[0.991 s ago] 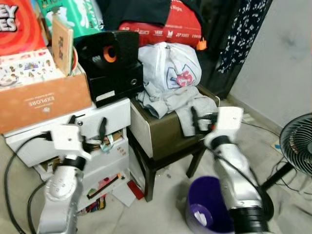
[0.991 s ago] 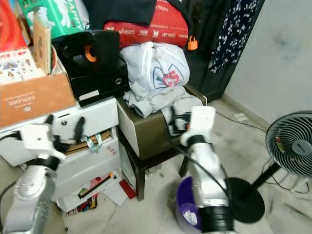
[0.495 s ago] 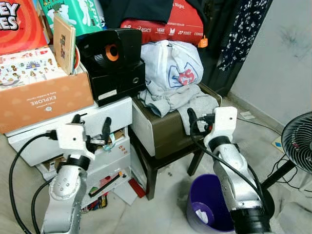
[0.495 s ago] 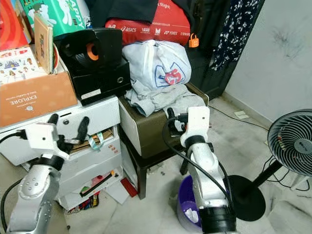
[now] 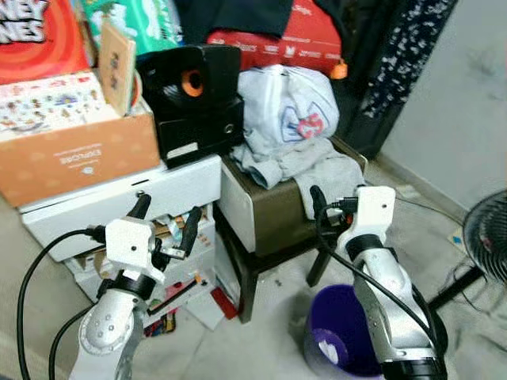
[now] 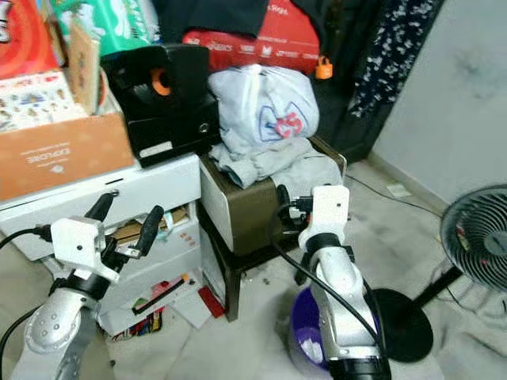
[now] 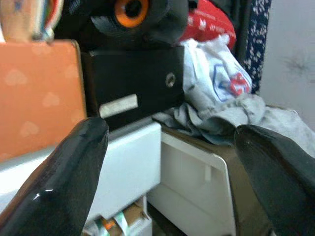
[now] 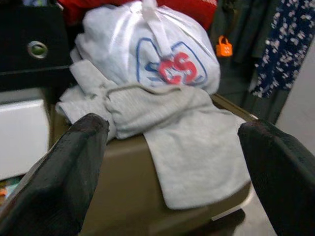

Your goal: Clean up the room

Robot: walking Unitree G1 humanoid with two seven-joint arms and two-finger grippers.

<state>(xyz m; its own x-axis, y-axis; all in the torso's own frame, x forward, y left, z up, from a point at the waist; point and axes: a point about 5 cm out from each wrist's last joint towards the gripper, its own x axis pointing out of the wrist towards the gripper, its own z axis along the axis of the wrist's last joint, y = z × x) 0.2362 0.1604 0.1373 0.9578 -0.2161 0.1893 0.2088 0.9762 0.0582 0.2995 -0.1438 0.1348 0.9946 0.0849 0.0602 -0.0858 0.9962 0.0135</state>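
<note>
I see both grippers spread apart and empty: left gripper [image 5: 165, 223] faces the drawers [image 5: 119, 202]; right gripper [image 8: 172, 162] faces the grey cloth [image 8: 172, 128], its far end hidden under a white bag [image 8: 147, 49].

A cluttered home room: grey clothes [image 5: 297, 162] heaped on a brown stool [image 5: 269, 218], stacked cardboard boxes [image 5: 75, 154], white plastic drawers [image 5: 119, 202], a standing fan [image 6: 475, 237].

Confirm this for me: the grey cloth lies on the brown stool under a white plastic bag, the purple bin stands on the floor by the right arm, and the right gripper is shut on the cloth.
Not quite. The right gripper is open and holds nothing; the right wrist view shows its fingers spread apart short of the grey cloth. The rest stands: the cloth lies on the brown stool under the white plastic bag, and the purple bin stands on the floor by the right arm.
</note>
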